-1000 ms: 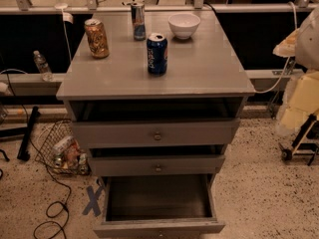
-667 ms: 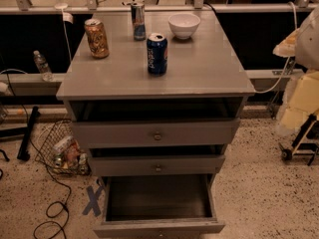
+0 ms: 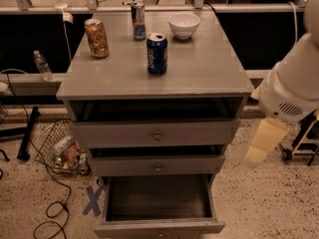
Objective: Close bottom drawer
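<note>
1. The bottom drawer (image 3: 158, 197) stood pulled well out at 6 o'clock of the grey cabinet, dark inside exposed. Its front panel sat at the frame's lower edge.
2. The claw (image 3: 263, 142) hung at 3 o'clock of the cabinet, level with the middle drawer (image 3: 157, 164) and touching nothing. Released or clenched: could not tell.
3. Risk: a push landing off-centre on the panel would likely skew the drawer and jam it.
4. Risk: a hard shove might rock the blue can (image 3: 157, 54), which stood nearest the surface (image 3: 209, 68) front edge.
5. Room: floor lay open from 3 to 5 o'clock. A wire basket (image 3: 62, 148) and a loose cable (image 3: 52, 210) crowded 8 to 9 o'clock.
</note>
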